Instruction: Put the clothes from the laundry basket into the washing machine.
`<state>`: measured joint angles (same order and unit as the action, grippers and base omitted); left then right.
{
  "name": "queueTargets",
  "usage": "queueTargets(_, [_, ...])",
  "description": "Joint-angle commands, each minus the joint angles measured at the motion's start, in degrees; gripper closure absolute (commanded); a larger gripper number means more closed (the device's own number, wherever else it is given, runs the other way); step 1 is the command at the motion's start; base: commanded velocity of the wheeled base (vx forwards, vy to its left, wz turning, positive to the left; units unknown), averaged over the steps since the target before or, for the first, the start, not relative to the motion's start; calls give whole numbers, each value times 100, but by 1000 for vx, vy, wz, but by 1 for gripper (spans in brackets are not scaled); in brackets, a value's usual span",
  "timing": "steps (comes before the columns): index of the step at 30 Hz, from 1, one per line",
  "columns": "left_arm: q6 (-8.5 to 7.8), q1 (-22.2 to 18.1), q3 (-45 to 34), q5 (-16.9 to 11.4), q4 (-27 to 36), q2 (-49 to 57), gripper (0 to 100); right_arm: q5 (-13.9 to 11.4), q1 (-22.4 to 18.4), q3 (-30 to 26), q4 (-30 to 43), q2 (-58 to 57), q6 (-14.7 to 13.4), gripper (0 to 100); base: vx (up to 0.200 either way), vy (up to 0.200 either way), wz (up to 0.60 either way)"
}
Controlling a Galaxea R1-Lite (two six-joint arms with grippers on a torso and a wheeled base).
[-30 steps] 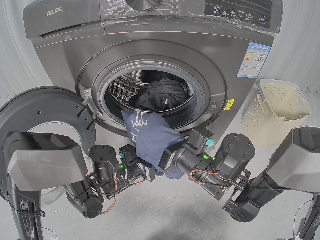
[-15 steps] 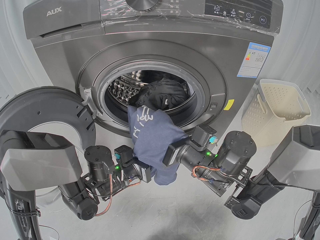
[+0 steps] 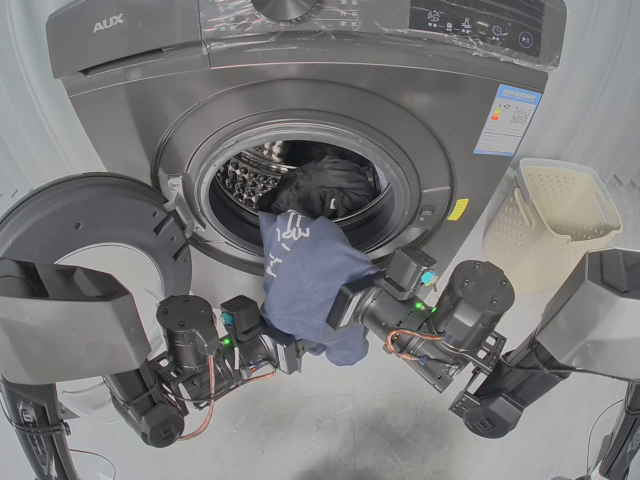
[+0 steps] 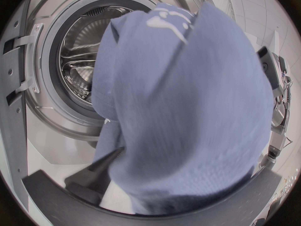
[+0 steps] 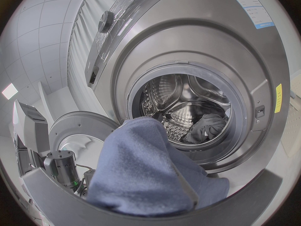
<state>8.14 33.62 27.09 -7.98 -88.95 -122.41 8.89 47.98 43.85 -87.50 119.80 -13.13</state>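
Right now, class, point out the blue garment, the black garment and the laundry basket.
blue garment [image 3: 307,268], head view, middle of the cloth.
black garment [image 3: 323,191], head view, bunched middle.
laundry basket [image 3: 527,235], head view, side wall.

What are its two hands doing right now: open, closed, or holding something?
Left gripper: cannot be told; it is buried under the blue shirt.
Right gripper: cannot be told; the same shirt covers it.

Front of washing machine [image 3: 313,101]: grey, satin metal look. Clear film [image 3: 373,8] over its top panel: crinkled, glossy plastic. Its drum [image 3: 250,178]: polished, perforated steel. At its opening, blue garment [image 3: 307,268]: soft matt knit cloth. Beside it, laundry basket [image 3: 553,228]: cream, matt, perforated plastic.
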Motion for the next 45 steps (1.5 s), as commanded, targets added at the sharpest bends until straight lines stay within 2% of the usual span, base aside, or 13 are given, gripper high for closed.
queueTargets(1, [38,-57,104,7,-8,103,0,-1,1,-17,-3,-18,3,100,0,0,0])
queueTargets(9, [12,13,-204,-36,-8,173,0,-1,1,71,5,-71,12,100,0,0,0])
queueTargets(12, [-23,66,-415,-116,-17,200,0,-1,-78,177,40,-88,39,100,0,0,0])
queueTargets(15, [-67,224,-731,-379,-17,358,0,-10,-237,458,155,-44,74,100,0,0,0])
queueTargets(19, [-94,277,-731,-388,-8,551,0,-19,-263,502,199,-18,74,100,0,0,0])
queueTargets(23, [-67,233,-573,-370,1,964,0,-10,-219,467,190,70,100,100,0,0,0])
queueTargets(27, [-50,197,-424,-344,1,947,0,-10,-166,467,190,105,100,100,0,0,0])
queueTargets(45, [-58,39,728,-318,1,-337,0,8,141,282,137,96,65,100,0,0,0])
